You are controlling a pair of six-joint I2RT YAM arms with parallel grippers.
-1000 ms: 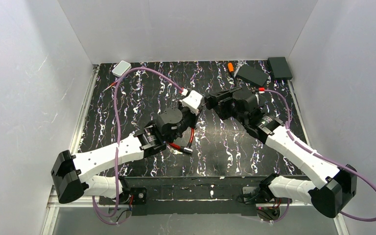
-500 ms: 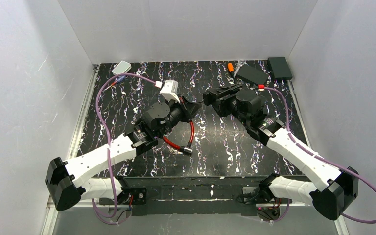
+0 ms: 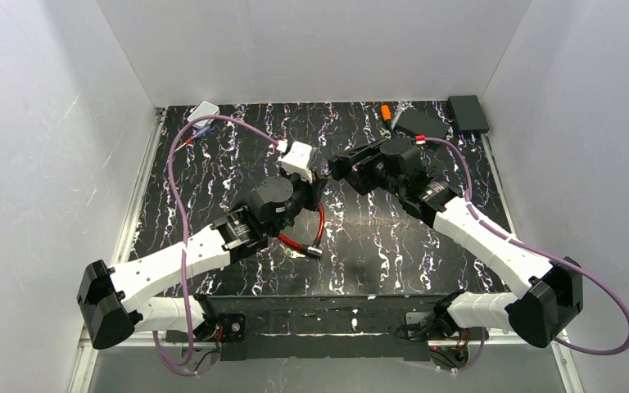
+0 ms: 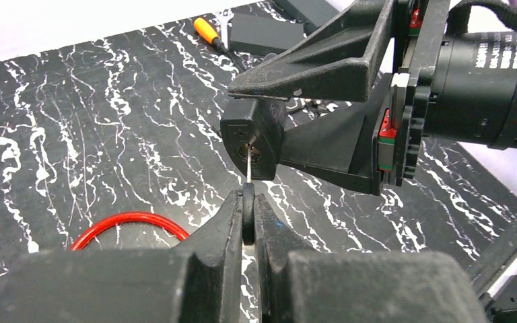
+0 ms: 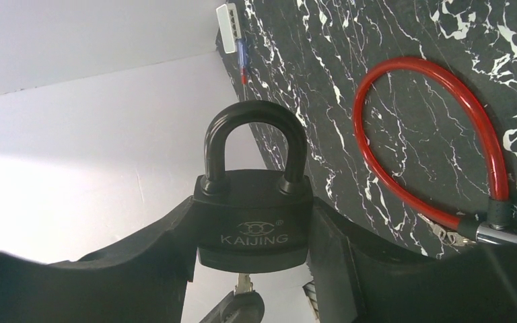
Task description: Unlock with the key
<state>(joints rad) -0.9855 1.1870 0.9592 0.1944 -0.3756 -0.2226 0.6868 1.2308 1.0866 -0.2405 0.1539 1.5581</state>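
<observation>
The black padlock is held above the marbled black table, clamped by its sides between the fingers of the right gripper, with the shackle pointing away from the wrist. A key is pinched in the closed left gripper, and its blade is set into the keyhole in the padlock's base. A red cable lock is seen lying on the table beneath.

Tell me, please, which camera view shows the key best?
The left wrist view: the key, pinched in the left end effector, meets the padlock keyhole. The right wrist view shows only its head and part of its blade below the padlock; the top view hides it.
</observation>
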